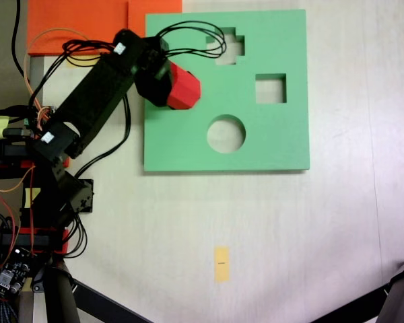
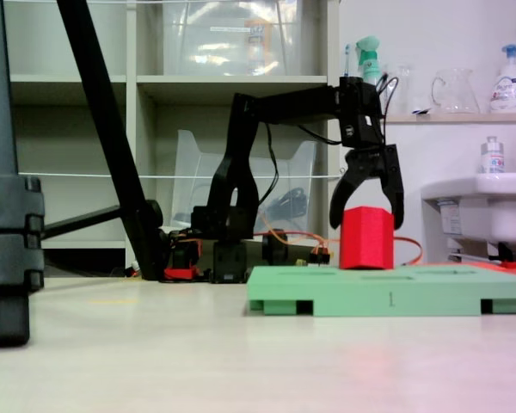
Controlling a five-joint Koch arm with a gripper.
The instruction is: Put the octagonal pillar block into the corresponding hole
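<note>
One red octagonal pillar block (image 1: 184, 88) stands clamped between the jaws of the black gripper (image 2: 366, 225), its base at the surface of the green foam board (image 1: 283, 141) near the board's left edge as a fixed view from above shows it. The corresponding hole is hidden beneath block and gripper. Cross (image 1: 226, 47), square (image 1: 270, 88) and round (image 1: 226, 134) cutouts lie open on the board, which rests toward the worktop's (image 1: 289, 235) far edge

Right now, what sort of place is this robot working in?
Probably a lab or workshop room, set up on a table top. Open shelving with plastic containers stands behind the arm, a white sink with soap and spray bottles sits at right, and tripod legs stand nearby.
</note>
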